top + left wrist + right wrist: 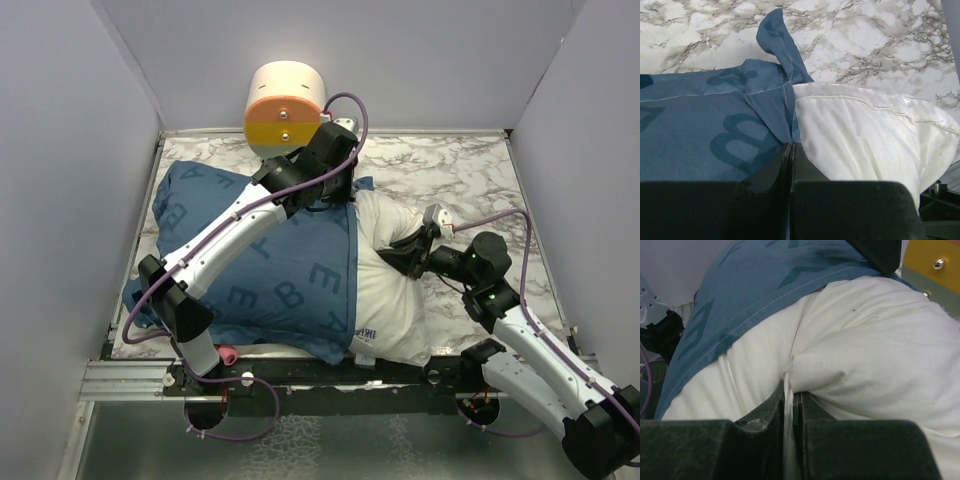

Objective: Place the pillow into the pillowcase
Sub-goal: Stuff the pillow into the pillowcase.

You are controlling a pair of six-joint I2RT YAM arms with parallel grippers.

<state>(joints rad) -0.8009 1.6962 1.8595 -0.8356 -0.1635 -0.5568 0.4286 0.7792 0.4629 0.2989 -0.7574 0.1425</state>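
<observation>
Left claw: we see it clamped on the hem of the blue printed cloth pillowcase.
Right claw: clamped on the plump white fabric pillow.
Pillow: partly inside.

We see the pillowcase in mid blue, printed with darker blue letters. At its three o'clock, the pillow is plain white. The table is white marble with grey-brown veins. At twelve o'clock the cylinder is cream, its flat face orange above yellow.
</observation>
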